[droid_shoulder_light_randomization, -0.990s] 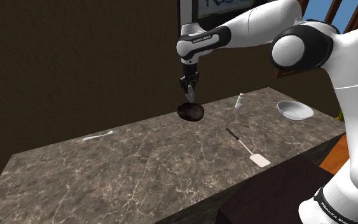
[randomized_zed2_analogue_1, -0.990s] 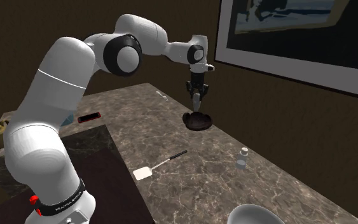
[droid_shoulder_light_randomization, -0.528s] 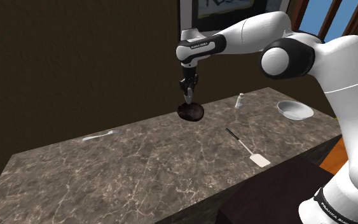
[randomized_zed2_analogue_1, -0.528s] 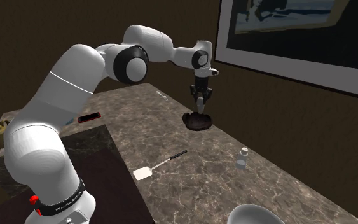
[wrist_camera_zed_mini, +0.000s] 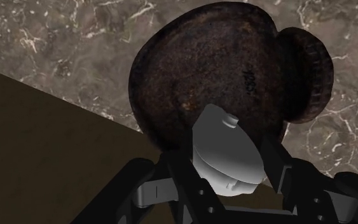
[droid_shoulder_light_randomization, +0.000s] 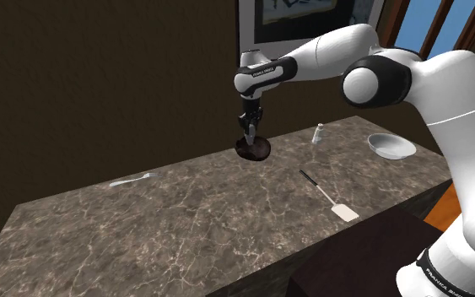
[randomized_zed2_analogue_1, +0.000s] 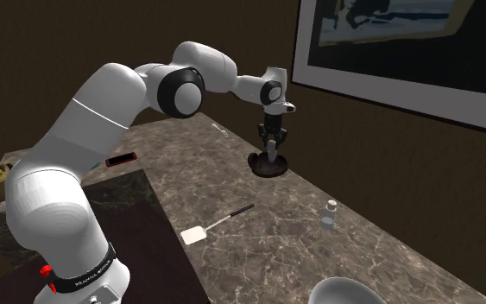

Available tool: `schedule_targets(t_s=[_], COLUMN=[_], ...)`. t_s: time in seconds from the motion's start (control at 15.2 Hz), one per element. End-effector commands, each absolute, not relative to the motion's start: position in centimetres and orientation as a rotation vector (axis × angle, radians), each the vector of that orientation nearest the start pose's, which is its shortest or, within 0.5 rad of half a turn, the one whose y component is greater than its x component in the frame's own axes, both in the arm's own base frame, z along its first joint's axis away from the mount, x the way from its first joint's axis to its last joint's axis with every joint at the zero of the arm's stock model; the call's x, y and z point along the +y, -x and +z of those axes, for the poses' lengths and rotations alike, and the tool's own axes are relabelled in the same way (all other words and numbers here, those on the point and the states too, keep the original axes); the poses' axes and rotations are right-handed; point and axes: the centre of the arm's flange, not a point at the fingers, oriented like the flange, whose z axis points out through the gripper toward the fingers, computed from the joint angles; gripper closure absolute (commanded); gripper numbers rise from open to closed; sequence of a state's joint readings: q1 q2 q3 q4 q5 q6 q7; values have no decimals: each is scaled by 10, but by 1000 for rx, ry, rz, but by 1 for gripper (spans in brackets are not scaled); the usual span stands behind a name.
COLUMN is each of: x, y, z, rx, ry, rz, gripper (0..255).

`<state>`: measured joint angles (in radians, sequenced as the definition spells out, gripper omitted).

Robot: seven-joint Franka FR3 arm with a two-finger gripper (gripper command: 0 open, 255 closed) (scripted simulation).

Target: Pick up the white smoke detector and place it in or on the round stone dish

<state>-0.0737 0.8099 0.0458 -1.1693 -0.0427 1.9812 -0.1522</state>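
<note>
The round dish [droid_shoulder_light_randomization: 256, 150] is dark, rough stone and sits near the back edge of the marble counter [droid_shoulder_light_randomization: 185, 219]. My gripper [droid_shoulder_light_randomization: 250, 138] hangs straight down just above it, shut on a pale grey-white smoke detector [wrist_camera_zed_mini: 226, 151]. In the wrist view the disc is clasped on edge between the two black fingers [wrist_camera_zed_mini: 181, 170], right over the dish's hollow [wrist_camera_zed_mini: 203, 70]. In the second exterior view the gripper [randomized_zed2_analogue_1: 271, 155] reaches down to the dish [randomized_zed2_analogue_1: 268, 165]. I cannot tell whether the disc touches the stone.
A white spatula [droid_shoulder_light_randomization: 331, 199] lies on the counter towards the stand. A small shaker [droid_shoulder_light_randomization: 318, 134] and a white bowl [droid_shoulder_light_randomization: 391, 146] stand further along at the shoulder view's right. A pale utensil [droid_shoulder_light_randomization: 132, 180] lies to the left. A dark wall rises close behind the dish.
The gripper has come down with the smoke detector, from a little above the dish to just over its hollow. The arm's elbow has shifted slightly. Nothing else moved.
</note>
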Motion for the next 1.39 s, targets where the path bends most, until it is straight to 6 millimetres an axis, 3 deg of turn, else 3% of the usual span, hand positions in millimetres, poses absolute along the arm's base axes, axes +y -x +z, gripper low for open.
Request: schedule_targets(t_s=[0.0, 0.53, 0.59, 0.92, 1.19, 1.32], x=[-33, -33, -33, -33, -33, -33], y=[-759, -759, -759, -759, -758, -758], z=[296, 296, 296, 296, 346, 346], rx=[-200, -200, -200, -200, -200, -200], ry=[3142, 3142, 3142, 3142, 3142, 3142], rz=[-5, -5, -5, -4, -5, -5], gripper=[255, 255, 0, 0, 0, 0])
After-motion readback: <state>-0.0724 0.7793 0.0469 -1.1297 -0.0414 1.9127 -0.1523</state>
